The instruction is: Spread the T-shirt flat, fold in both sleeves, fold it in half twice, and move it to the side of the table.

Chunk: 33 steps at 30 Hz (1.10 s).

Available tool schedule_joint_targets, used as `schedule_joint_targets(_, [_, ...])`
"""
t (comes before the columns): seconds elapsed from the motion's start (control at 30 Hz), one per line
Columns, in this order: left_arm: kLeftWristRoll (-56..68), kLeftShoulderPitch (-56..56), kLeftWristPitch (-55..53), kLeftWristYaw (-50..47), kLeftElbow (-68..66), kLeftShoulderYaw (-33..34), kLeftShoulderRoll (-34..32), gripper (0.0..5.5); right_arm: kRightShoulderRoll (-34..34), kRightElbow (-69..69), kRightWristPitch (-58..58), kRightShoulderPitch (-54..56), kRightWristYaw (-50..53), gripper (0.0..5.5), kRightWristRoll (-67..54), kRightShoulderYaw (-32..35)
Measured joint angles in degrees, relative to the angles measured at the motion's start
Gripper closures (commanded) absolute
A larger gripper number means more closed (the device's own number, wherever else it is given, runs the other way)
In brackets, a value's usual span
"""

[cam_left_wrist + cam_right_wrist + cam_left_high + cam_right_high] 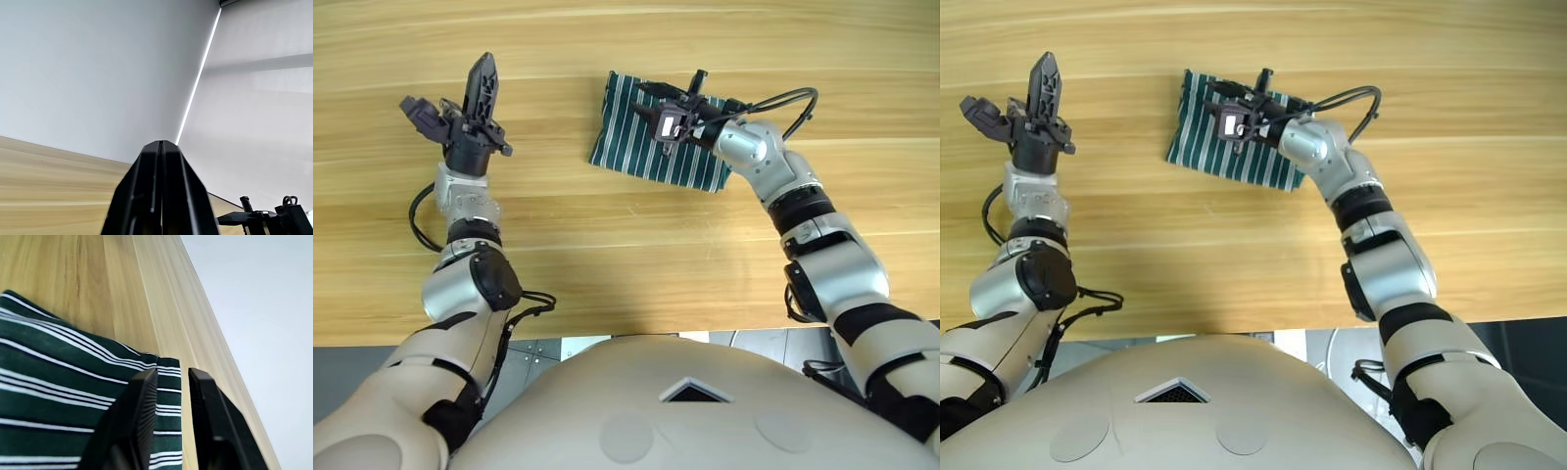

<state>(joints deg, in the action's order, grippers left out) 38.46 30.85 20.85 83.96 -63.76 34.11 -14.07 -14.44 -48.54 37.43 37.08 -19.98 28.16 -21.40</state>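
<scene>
The T-shirt (626, 137), dark green with thin white stripes, lies folded into a small rectangle on the far middle of the wooden table (607, 255). My right gripper (680, 90) hovers low over the shirt's far left part. In the right wrist view its fingers (142, 416) stand a narrow gap apart above the striped cloth (49, 382) near its far corner, holding nothing. My left gripper (486, 64) is raised on the left, well apart from the shirt and pointing up. Its fingers (146, 196) are pressed together and empty.
Bare wood surrounds the shirt on all sides. The table's near edge (636, 335) runs just in front of my torso. A pale wall and window blind (254, 98) stand beyond the far edge.
</scene>
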Motion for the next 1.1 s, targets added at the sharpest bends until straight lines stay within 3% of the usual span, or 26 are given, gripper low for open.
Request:
schedule_joint_targets(0.1, [0.00, 0.00, -0.26, -0.19, -0.65, 0.20, 0.02, 5.50, 0.09, -0.87, 0.01, 0.21, -0.02, 5.47, -0.02, -0.67])
schedule_joint_targets(0.37, [0.04, 0.17, -1.41, -1.44, -1.59, 1.02, 0.02, 5.50, 1.62, -3.01, 0.10, 0.53, -5.76, 5.47, -4.41, -1.09])
schedule_joint_targets(0.6, [-0.07, 0.83, -3.40, -8.10, -3.51, 1.49, -0.60, 5.50, 5.36, -11.23, -4.89, 1.04, -13.59, 5.47, -10.55, 0.78])
schedule_joint_targets(0.8, [-1.07, 1.82, -3.41, -15.59, -5.12, 1.79, -1.23, 5.50, 6.89, -21.74, -16.87, 6.82, -0.74, 5.47, -10.88, 3.19])
schedule_joint_targets(0.9, [-1.24, 1.89, -3.40, -18.49, -5.62, 1.85, -1.28, 5.50, 3.15, -24.67, -24.92, 8.50, 8.04, 5.47, -12.89, 7.90])
schedule_joint_targets(1.03, [-2.27, 2.22, -3.38, -22.14, -6.42, 2.25, -1.91, 5.50, -10.03, -27.62, -32.60, 5.57, 18.18, 5.47, -16.30, 16.30])
schedule_joint_targets(1.1, [-2.40, 2.47, -3.38, -22.80, -6.74, 2.36, -2.22, 5.50, -13.44, -27.99, -33.54, 3.78, 20.40, 5.47, -16.90, 18.24])
